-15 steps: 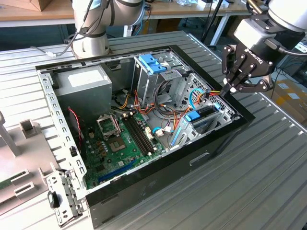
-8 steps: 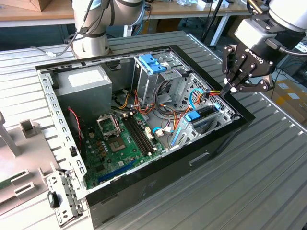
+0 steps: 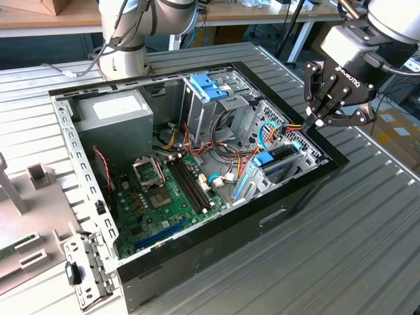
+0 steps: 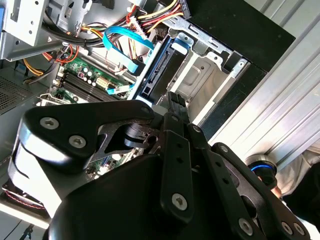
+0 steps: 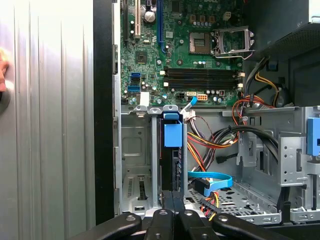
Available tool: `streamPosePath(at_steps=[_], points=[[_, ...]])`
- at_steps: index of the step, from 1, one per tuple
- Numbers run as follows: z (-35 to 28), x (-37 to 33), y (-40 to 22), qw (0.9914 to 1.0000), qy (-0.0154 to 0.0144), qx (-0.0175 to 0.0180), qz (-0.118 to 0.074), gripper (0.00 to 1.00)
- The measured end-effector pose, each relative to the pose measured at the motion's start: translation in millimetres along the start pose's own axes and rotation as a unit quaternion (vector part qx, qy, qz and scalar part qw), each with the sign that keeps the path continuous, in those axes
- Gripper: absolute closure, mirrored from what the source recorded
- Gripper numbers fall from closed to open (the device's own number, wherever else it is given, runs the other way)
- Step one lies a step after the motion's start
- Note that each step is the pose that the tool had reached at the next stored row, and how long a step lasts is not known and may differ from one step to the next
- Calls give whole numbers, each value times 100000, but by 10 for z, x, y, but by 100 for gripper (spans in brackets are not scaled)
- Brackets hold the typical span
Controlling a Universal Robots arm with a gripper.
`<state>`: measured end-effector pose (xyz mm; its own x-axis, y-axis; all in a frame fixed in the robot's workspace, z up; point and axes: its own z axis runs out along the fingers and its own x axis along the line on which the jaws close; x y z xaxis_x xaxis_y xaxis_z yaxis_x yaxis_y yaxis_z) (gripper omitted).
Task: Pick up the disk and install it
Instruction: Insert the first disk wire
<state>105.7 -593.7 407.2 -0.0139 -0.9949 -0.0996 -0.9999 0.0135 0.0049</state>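
Blue plastic is seen on the disk [image 5: 172, 167], which is stood on its edge in a narrow slot of the grey metal drive cage [image 5: 134, 150], at a corner of the open computer case [image 3: 308, 190]. In the first wrist view its thin dark side is presented, with a blue tab [image 5: 172, 134] at the end nearer the green motherboard [image 5: 200, 55]; the label cannot be made out. In the second wrist view a blue strip is seen running along the disk's side.

The claw [image 3: 319, 120] is poised just above the case's edge by that slot, with its fingers closed against each other and nothing gripped between them. In the first wrist view the fingertips are lined up with the disk's near end; whether contact is made cannot be told.

A flat light-blue cable [image 5: 212, 179] and bundled orange, yellow and red wires are looped just beside the cage. The case is laid on its side on the ribbed metal bench [image 3: 367, 216].
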Motion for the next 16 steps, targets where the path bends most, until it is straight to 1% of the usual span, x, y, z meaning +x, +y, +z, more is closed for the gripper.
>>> streamPosePath(at_steps=[3, 7, 10, 15, 16], points=[[24, 2, -20, 99999, 11, -51, -438, 89], [57, 5, -68, 99995, 90, -125, -982, 89], [91, 4, -109, 99987, 319, -187, -1583, 89], [123, -13, -163, 99971, 545, -262, -2346, 89], [136, -24, -182, 99964, 613, -289, -2603, 89]])
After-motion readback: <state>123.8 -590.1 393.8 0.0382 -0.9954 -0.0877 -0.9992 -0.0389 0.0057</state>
